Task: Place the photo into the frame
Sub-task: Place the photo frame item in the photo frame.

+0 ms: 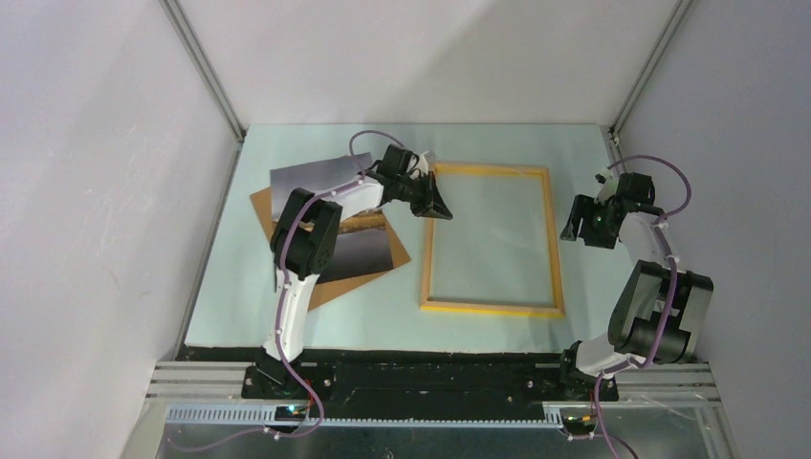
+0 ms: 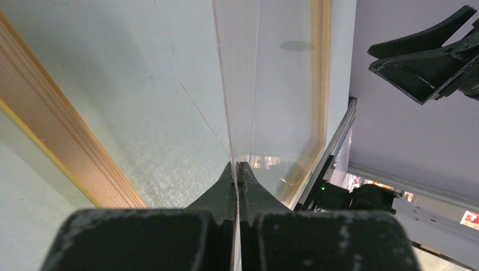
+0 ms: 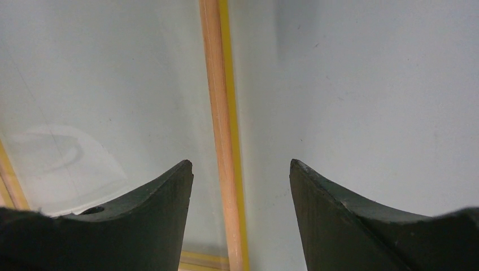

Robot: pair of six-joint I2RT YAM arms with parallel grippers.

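The frame [image 1: 491,308], with narrow yellow-orange edges, lies flat on the right half of the table. The photo [image 1: 363,251] lies face up to its left, partly hidden under my left arm. My left gripper [image 1: 440,210] hangs just inside the frame's left edge. In the left wrist view it [image 2: 237,165] is shut on the edge of a thin clear sheet [image 2: 243,84] that reaches out over the frame's opening. My right gripper [image 1: 578,228] hovers open at the frame's right edge. In the right wrist view that edge strip [image 3: 219,113] runs below and between its fingers [image 3: 242,165].
A brown backing board [image 1: 337,287] lies under the photo at the left. Grey enclosure walls stand close on both sides and at the back. A metal rail [image 1: 430,382] runs along the near edge by the arm bases.
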